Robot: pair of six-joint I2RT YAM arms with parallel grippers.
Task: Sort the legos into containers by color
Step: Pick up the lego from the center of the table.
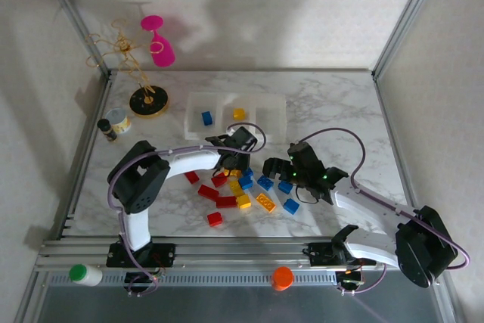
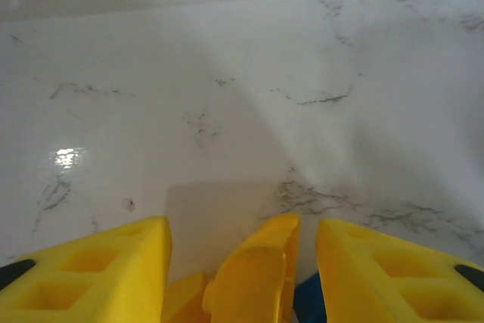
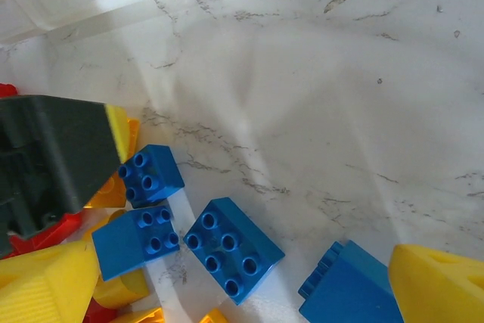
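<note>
L gripper [image 1: 236, 158] hangs low over the far edge of the legos [image 1: 243, 200], prob. because that loose pile lies mid-table just in front of the bins [image 1: 274, 115], so any carry is short. On its wrist cam the jaws stand apart either side of a yellow brick [image 2: 253, 277], w/ a sliver of gap each side. It's not clamped as far as I can see, but it looks lined up to pinch that one. R gripper [image 1: 276, 167] sits wide open beside it over the blue bricks [image 3: 231, 247], holding nothing, likely set a bit off so the two don't clash. The legos are chunky, glossy, studded bricks in red, yellow & blue, some square, some oblong, several tipped on their sides and packed touching. The bins are three joined translucent white squares in a row. One blue brick [image 1: 206, 118] lies in the left bin and one yellow [image 1: 239, 113] in the middle. Most of the sorting looks still to do, and the reds all lie on the table [image 1: 340, 111].
</note>
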